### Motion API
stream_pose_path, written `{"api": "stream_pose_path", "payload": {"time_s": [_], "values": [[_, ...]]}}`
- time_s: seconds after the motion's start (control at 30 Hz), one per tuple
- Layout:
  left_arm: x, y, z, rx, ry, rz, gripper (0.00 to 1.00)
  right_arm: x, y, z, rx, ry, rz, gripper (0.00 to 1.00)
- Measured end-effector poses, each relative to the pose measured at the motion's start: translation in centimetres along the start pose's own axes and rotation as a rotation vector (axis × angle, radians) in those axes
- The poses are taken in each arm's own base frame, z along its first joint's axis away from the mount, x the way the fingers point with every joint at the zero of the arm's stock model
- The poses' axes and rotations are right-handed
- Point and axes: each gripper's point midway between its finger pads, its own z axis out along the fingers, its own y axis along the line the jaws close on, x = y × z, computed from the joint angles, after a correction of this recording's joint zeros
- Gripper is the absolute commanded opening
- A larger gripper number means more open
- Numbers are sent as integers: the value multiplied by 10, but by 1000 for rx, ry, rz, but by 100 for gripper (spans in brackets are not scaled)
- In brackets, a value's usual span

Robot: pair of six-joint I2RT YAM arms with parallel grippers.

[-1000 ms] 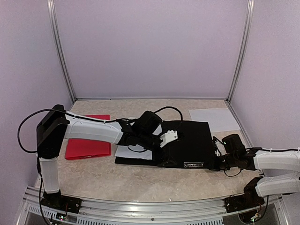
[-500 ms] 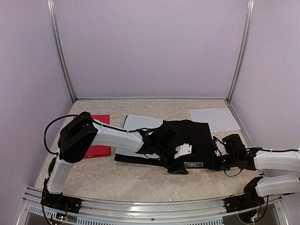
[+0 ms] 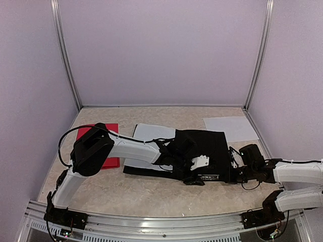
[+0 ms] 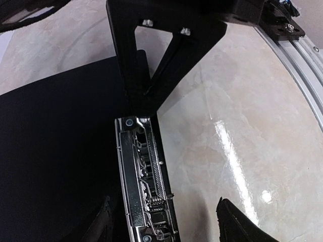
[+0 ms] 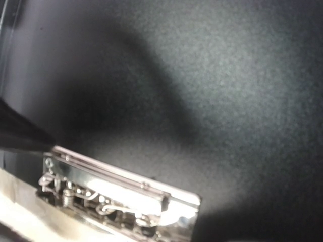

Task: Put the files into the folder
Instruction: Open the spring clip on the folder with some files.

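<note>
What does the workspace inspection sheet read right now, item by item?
Surface: beige marbled table, glossy.
Job's things: black folder open, metal clip at its near edge; one white sheet on its left side; second white sheet far right.
Clutter: red folder, left.
Grippers: left gripper open, astride the clip; right gripper shut at the folder's right edge.
Cables: black cable loops beside the left arm.
Surroundings: lilac walls, aluminium posts.

A black, finely grained folder [image 5: 227,75] fills the view, with a shiny metal clip [image 5: 116,196] lying at its lower left below a soft shadow.
</note>
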Motion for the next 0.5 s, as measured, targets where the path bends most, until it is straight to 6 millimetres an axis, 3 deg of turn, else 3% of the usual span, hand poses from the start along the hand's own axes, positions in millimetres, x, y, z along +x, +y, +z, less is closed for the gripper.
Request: {"api": "stream_pose_path", "payload": {"time_s": [0.17,0.5], "values": [[13,2,9,14,27,-35,56,0,0,0,0,1,0,0],[15,9,8,16,20,-89,40,0,0,0,0,0,-1,0]]}}
